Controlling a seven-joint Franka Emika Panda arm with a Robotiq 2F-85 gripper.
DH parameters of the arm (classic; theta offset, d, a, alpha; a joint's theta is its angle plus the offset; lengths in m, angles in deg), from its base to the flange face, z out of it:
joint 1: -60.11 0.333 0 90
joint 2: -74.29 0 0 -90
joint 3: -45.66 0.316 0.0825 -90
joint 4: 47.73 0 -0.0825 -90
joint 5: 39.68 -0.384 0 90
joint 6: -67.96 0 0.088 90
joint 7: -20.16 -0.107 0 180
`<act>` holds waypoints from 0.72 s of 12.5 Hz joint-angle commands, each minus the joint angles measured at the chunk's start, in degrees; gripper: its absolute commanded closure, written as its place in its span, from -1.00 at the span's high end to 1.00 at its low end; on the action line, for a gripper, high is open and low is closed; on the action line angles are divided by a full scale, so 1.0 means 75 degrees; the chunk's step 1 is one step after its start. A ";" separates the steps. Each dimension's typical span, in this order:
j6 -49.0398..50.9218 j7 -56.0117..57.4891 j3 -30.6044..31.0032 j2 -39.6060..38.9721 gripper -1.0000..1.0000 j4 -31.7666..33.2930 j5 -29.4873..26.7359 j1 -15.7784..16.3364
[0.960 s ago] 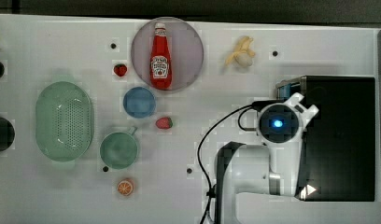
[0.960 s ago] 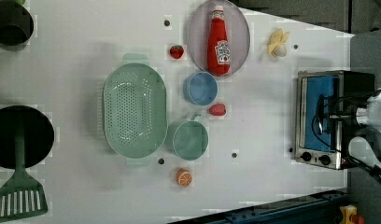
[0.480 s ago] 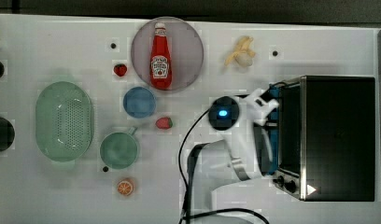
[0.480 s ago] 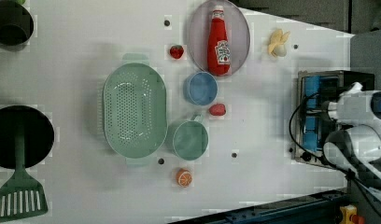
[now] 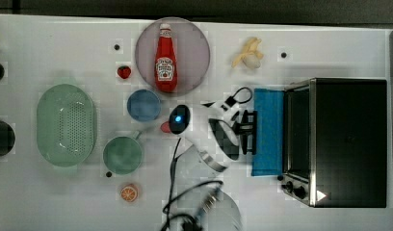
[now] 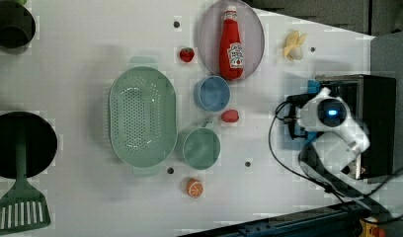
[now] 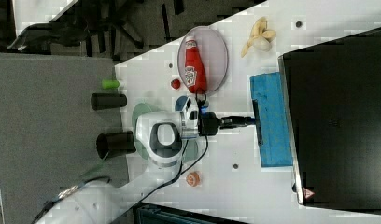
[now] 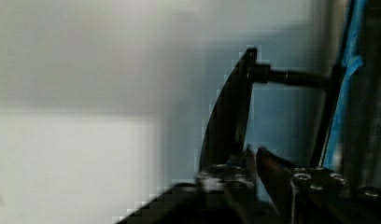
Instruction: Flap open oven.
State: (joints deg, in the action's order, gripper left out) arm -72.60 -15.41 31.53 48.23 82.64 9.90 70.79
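The oven [image 5: 348, 144] stands at the top view's right, with a black top and a silver frame. Its blue glass door [image 5: 269, 132] hangs down open toward the table's middle. The door [image 7: 272, 121] also shows flat and blue in the right view. My gripper [image 5: 247, 132] reaches from the top view's left and is shut on the door's black bar handle [image 5: 255, 131]. The wrist view shows the handle [image 8: 230, 121] running down between my fingertips [image 8: 268, 163]. In the left view my arm [image 6: 333, 128] covers most of the door.
A ketchup bottle [image 5: 164, 60] lies on a grey plate [image 5: 194, 41], with a banana [image 5: 248, 54] near the oven's far corner. A blue bowl [image 5: 143, 105], green cup [image 5: 122, 155], green colander [image 5: 65, 124], strawberry [image 5: 124, 71] and orange slice [image 5: 129, 193] sit at the top view's left.
The arm has pulled back toward the top view's left with the handle in its grip. The oven door has swung from nearly shut down to wide open.
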 commanded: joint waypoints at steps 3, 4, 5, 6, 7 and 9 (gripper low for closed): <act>0.0068 -0.1290 -0.0002 -0.0523 -0.65 -0.0316 0.0026 0.0367; -0.0051 -0.1300 0.0006 -0.0471 -0.65 -0.0396 0.0017 0.0371; -0.0132 -0.1302 0.0012 -0.0341 -0.65 -0.0513 -0.0066 0.0371; -0.0152 -0.1303 0.0019 -0.0097 -0.65 -0.0599 -0.0299 0.0372; -0.0115 -0.1303 0.0011 0.0241 -0.65 -0.0655 -0.0771 0.0366; -0.0022 -0.1303 -0.0001 0.1121 -0.65 -0.0677 -0.2255 0.0336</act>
State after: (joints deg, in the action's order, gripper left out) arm -72.07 -21.46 31.35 50.24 79.84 -7.45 73.63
